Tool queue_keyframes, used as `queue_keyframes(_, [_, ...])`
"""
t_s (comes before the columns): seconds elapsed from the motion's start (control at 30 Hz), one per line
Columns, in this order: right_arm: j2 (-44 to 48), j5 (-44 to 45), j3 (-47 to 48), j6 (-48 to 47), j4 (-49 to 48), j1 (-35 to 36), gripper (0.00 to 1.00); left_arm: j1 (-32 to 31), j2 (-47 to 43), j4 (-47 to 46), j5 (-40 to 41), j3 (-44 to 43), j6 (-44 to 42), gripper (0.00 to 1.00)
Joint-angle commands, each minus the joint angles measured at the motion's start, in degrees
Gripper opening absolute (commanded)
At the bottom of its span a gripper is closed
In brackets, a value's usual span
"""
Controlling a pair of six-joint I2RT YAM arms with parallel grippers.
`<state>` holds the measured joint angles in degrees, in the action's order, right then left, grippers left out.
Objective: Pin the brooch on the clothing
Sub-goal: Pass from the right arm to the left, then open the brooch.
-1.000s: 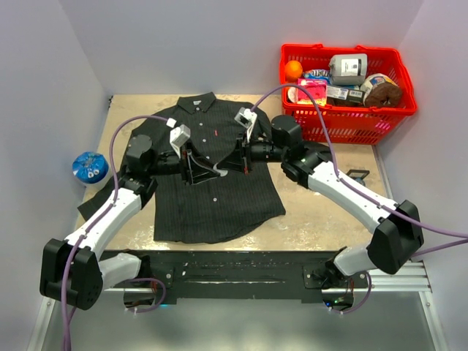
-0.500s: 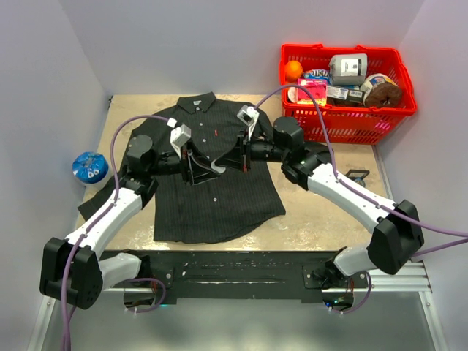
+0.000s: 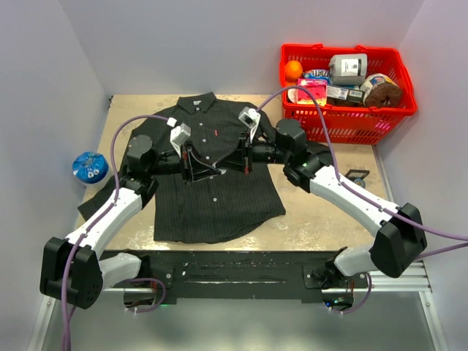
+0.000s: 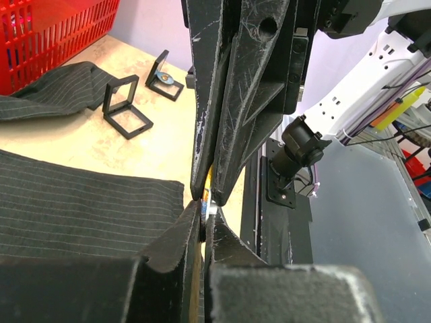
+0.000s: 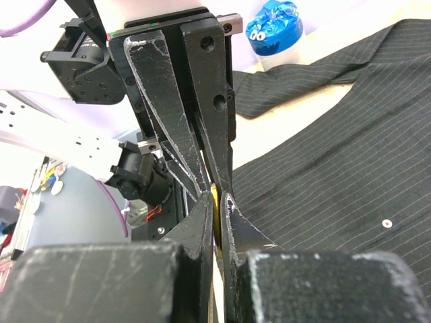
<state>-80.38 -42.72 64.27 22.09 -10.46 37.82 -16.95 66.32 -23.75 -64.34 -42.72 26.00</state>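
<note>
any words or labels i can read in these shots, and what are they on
No text can be read in any view.
Packages in the red basket: labels too small.
Red tag on the shirt: too small.
Blue-topped object: pale marks, blurred.

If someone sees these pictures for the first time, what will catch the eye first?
The left hand and right hand, both shut, meet tip to tip above the dark pinstriped shirt spread in the middle, a thin yellow piece in the right one's grip. Next comes the bright red basket, full of goods, at the far right corner.
</note>
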Motion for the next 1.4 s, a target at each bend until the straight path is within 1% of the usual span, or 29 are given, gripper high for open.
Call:
queue_keyframes(0.0, [2.42,2.64,0.07,0.59,-0.53,-0.21,0.09,-0.28,-0.76,-3.85,0.62,0.09,0.10,0.00])
queue_keyframes(0.1, [3.03,2.29,-0.46,0.59,-0.18,-0.29,0.23,-0.28,-0.67,-3.59,0.44,0.01,0.10,0.00])
queue_keyframes(0.13, [3.21,2.03,-0.81,0.59,0.00,-0.21,0.30,-0.28,-0.67,-3.41,0.44,0.00,0.02,0.00])
queue_keyframes(0.23, [3.65,1.94,-1.69,0.68,0.26,-0.29,0.36,-0.28,-0.67,-2.89,0.44,-0.17,-0.42,0.00])
queue_keyframes(0.37, [3.83,2.11,-2.22,0.76,0.53,-0.29,0.37,-0.28,-0.67,-2.71,0.53,-0.26,-0.51,0.00])
queue_keyframes(0.43, [3.91,2.29,-2.22,0.68,0.35,-0.21,0.37,-0.28,-0.67,-2.62,0.44,-0.26,-0.51,0.00])
queue_keyframes(0.53, [3.30,2.38,-1.78,0.68,0.00,-0.29,0.33,-0.28,-0.67,-2.80,0.53,-0.26,-0.42,0.00])
queue_keyframes(0.67, [2.33,1.94,-1.17,0.59,-0.18,-0.29,0.27,-0.28,-0.76,-2.97,0.44,-0.17,-0.33,0.00])
queue_keyframes(0.7, [2.16,1.94,-1.16,0.50,-0.26,-0.21,0.22,-0.28,-0.85,-2.97,0.44,-0.17,-0.33,0.00])
queue_keyframes(0.8, [1.63,1.85,-0.90,0.50,-0.35,-0.29,0.17,-0.28,-0.76,-2.97,0.53,-0.17,-0.16,0.00])
queue_keyframes(0.9, [1.28,2.46,-0.99,0.41,-0.35,-0.29,0.13,-0.28,-0.85,-3.06,0.53,-0.17,-0.16,0.00])
queue_keyframes(0.97, [0.84,3.34,-0.82,0.41,-0.09,-0.29,0.08,-0.28,-0.76,-2.97,0.53,-0.17,-0.25,0.00])
queue_keyframes(1.17, [0.49,7.11,-0.46,-0.81,1.93,-0.12,0.05,-0.36,-0.85,-2.71,0.18,-0.26,-0.51,0.00])
queue_keyframes(1.37, [0.40,11.24,-0.20,-3.01,5.01,0.14,0.03,-0.36,-0.76,-2.71,0.00,-0.35,-0.60,0.00])
